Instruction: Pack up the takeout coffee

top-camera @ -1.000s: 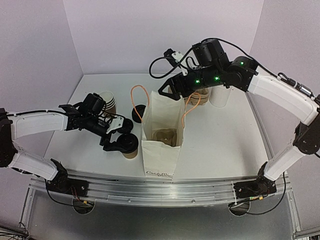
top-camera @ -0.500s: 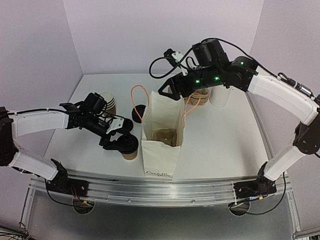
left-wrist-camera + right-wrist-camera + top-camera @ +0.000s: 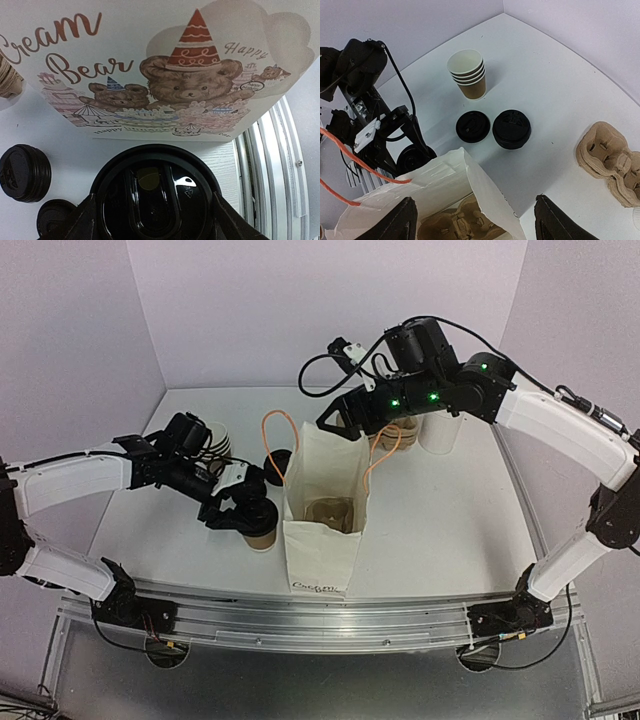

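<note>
The paper bag (image 3: 322, 550) is white with orange cord handles (image 3: 370, 167); its side bears a print (image 3: 190, 85) of brown teddy bears, one in a red-and-white striped party hat, one in a blue hat, over pastel pink cakes, with reddish-brown script. Left of the bag, the takeout coffee (image 3: 261, 536) is kraft brown under a glossy black lid (image 3: 155, 195). Behind the bag's left side, stacked cups (image 3: 470, 75) are brown outside and white inside, and loose lids (image 3: 511, 129) are black. Pulp carriers (image 3: 607, 157) right of the bag are tan

The left gripper (image 3: 238, 510), clasping the takeout coffee (image 3: 260, 532) by its lid, edged slightly away from the table's near edge, nearer the paper bag (image 3: 322, 535), its forearm rising.
</note>
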